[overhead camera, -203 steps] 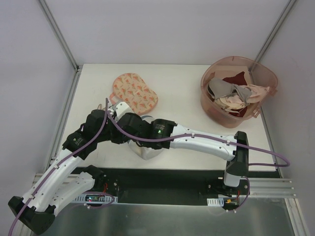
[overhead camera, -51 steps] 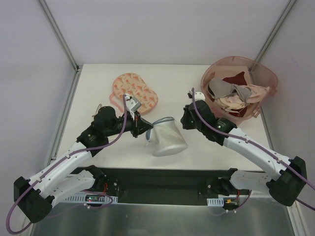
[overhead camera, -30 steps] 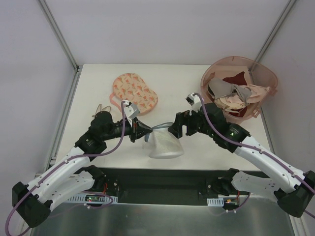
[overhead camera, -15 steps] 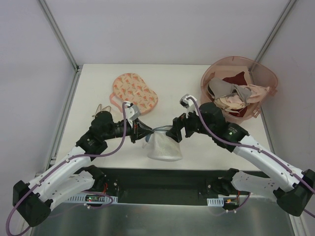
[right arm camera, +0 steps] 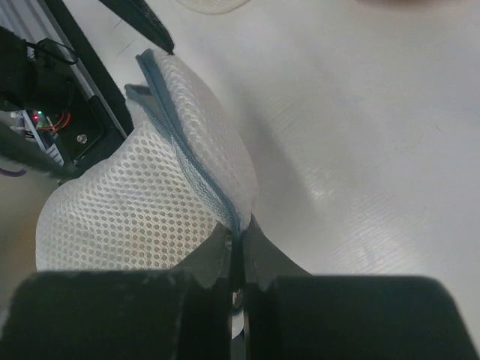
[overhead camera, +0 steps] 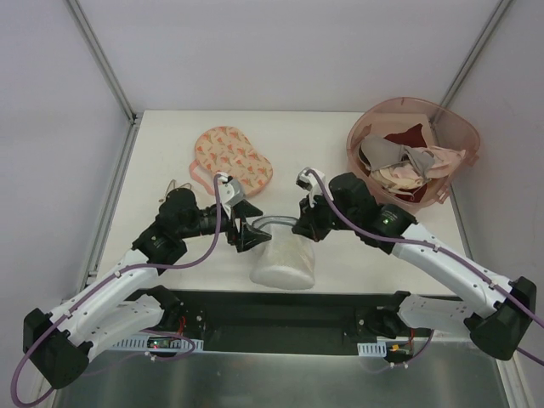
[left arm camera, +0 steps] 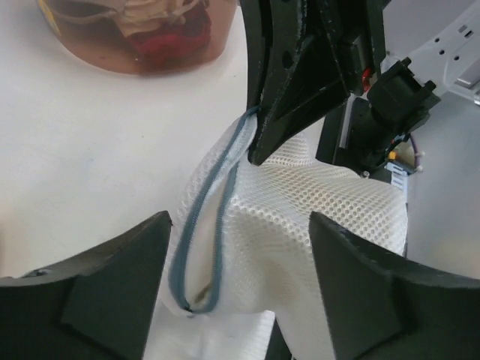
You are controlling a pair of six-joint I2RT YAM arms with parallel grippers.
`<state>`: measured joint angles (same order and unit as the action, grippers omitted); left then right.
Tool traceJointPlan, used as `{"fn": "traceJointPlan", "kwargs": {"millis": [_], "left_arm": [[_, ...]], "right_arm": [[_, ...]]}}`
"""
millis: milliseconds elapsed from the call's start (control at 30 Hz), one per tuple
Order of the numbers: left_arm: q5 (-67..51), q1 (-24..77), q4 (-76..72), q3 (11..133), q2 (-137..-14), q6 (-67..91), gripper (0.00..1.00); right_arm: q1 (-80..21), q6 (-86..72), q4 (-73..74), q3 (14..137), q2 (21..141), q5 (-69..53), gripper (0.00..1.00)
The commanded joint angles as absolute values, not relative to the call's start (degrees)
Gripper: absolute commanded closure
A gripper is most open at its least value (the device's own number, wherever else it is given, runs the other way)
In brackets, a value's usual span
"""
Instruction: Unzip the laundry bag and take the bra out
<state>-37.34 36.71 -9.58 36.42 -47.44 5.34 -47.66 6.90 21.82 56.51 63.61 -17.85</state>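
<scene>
The laundry bag [overhead camera: 285, 259] hangs over the middle of the table's [overhead camera: 340, 144] near edge. The right claw [overhead camera: 304, 228] is clenched on one end of its zipper rim [right arm camera: 187, 161]. The left claw [overhead camera: 244, 231] is released, straddling the other end.

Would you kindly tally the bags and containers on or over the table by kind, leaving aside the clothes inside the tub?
White mesh laundry bag: 1
Flat pink printed pouch: 1
Pink plastic tub: 1
Total: 3
</scene>
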Motion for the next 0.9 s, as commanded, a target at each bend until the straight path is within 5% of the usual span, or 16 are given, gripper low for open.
{"fn": "traceJointPlan", "kwargs": {"millis": [0, 600, 733, 867], "left_arm": [[-40.07, 36.83, -8.62, 41.83, -47.20, 2.82, 0.01], [-39.81, 42.09, -1.14, 56.95, -59.85, -11.69, 0.02], [-40.60, 45.08, -0.70, 57.31, -63.01, -12.04, 0.07], [-41.04, 46.23, -0.44, 56.60, -66.26, -12.30, 0.21]], "right_arm": [[-47.72, 9.05, 31.51, 66.06, 63.01, -10.99, 0.99], [-49.39, 10.64, 46.50, 78.13, 68.81, -12.31, 0.99], [-49.31, 8.62, 46.05, 78.22, 70.04, -10.29, 0.99], [-49.22, 6.95, 45.01, 77.96, 69.70, -9.75, 0.99]]}}
